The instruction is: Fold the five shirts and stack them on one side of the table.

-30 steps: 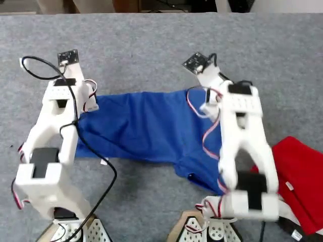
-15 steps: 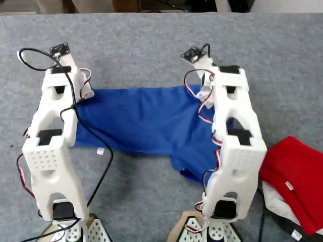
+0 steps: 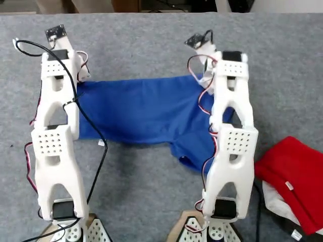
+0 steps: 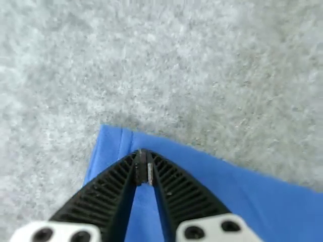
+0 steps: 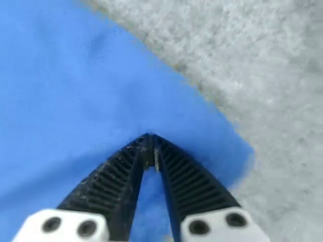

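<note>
Pinching the blue shirt at its two far corners, both arms lie stretched out over the grey table. The left gripper has its ribbed jaws closed tip to tip just inside the far left corner, with a thin fold of blue cloth between them. The right gripper is closed in the same way on the cloth close to the far right corner, where the hem meets the table.

A grip at each end holds the far edge in a straight line across the table, so the body of the shirt lies flat and wide between the arms. That looks like the reason for the symmetric hold: one arm alone would drag the cloth askew. One sleeve trails out on the near side beside the right arm, rumpled and not yet tucked.

At the near right a red shirt lies folded on top of a white garment, well apart from the blue one. I take that to be the stack, with the blue shirt at an early stage of folding.
</note>
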